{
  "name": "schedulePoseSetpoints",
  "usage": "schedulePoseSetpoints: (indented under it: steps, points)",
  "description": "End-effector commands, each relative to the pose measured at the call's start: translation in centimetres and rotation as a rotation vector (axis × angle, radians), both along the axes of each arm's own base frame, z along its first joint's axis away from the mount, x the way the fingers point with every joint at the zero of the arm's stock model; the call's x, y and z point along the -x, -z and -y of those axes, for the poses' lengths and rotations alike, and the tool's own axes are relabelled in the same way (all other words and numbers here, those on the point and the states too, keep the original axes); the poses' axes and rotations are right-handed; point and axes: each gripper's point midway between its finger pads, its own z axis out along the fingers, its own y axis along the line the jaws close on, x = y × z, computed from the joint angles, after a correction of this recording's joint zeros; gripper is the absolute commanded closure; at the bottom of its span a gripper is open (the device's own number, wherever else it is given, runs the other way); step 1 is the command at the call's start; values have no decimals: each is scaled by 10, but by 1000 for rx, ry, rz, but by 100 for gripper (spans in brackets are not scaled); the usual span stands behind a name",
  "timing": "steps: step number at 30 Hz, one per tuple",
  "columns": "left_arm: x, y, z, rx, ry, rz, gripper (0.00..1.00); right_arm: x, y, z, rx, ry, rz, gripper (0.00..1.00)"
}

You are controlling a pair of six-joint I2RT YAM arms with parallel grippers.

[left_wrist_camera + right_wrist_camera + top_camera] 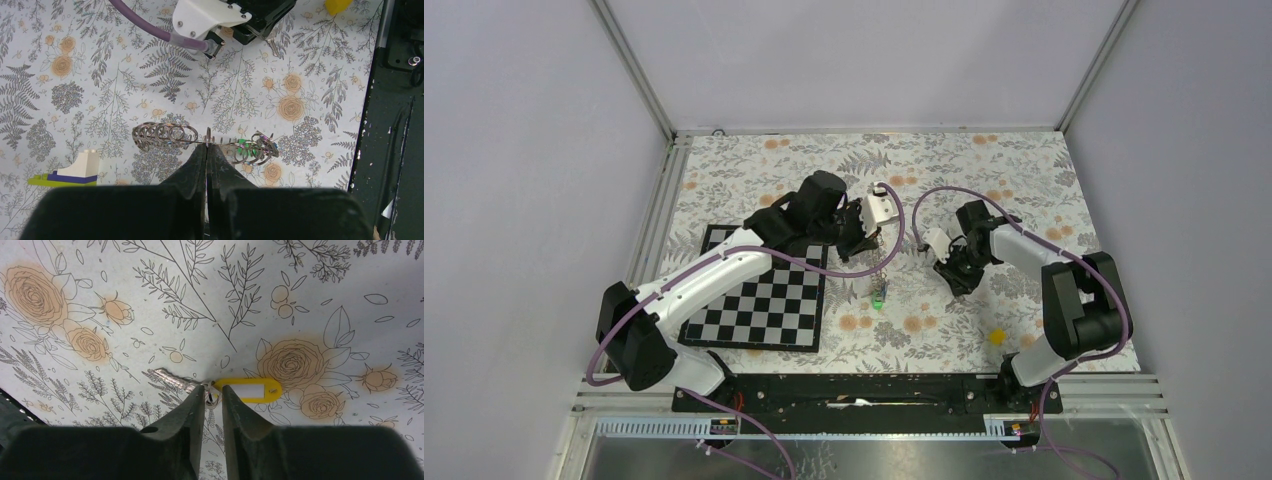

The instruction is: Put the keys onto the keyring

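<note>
My left gripper [207,146] is shut on the keyring [165,134], a long coil of thin metal loops held well above the floral cloth. A green key head [243,146] hangs among the loops right of the fingers. In the top view the keyring [879,275] dangles below the left gripper [868,243]. My right gripper [213,390] is low over the cloth, its jaws narrowly open around the small split ring [211,397] that joins a silver key [170,377] to a yellow tag [250,389]. In the top view the right gripper [957,278] hides that key.
A black-and-white chessboard [764,300] lies under the left arm. A white block on blue and green plates [75,169] sits left of the keyring. A small yellow piece [996,337] lies near the right arm's base. The black base rail [854,392] runs along the near edge.
</note>
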Motion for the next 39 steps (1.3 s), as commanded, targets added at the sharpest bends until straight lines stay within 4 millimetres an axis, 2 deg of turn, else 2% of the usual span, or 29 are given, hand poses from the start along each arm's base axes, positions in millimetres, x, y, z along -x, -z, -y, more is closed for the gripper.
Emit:
schedulePoseSetpoints:
  steps: [1, 4, 7, 13, 19, 23, 28, 34, 39]
  points:
    - [-6, -38, 12, 99, 23, 66, 100, 1, -4, -8, -36, -1, -10, 78]
    - [-6, -38, 12, 100, 23, 66, 100, -4, -8, -10, -46, 36, 1, 89]
    - [-5, -38, 12, 102, 22, 63, 100, -15, -15, -13, -49, 157, 22, 100]
    - [-5, -38, 14, 106, 25, 55, 100, -30, -27, -14, -35, 385, 17, 100]
    - [-4, -40, 15, 112, 26, 48, 100, -28, -21, -23, -38, 537, -96, 100]
    - [-4, -40, 15, 112, 24, 46, 100, -27, -7, -25, -26, 585, -142, 94]
    - [-5, -39, 14, 108, 18, 47, 100, -33, -3, -28, -30, 621, -153, 81]
    - [-7, -37, 16, 105, 16, 44, 100, -35, -10, -36, -74, 628, -153, 71]
    - [-8, -37, 17, 99, 17, 38, 100, -35, -20, -37, -96, 614, -128, 70]
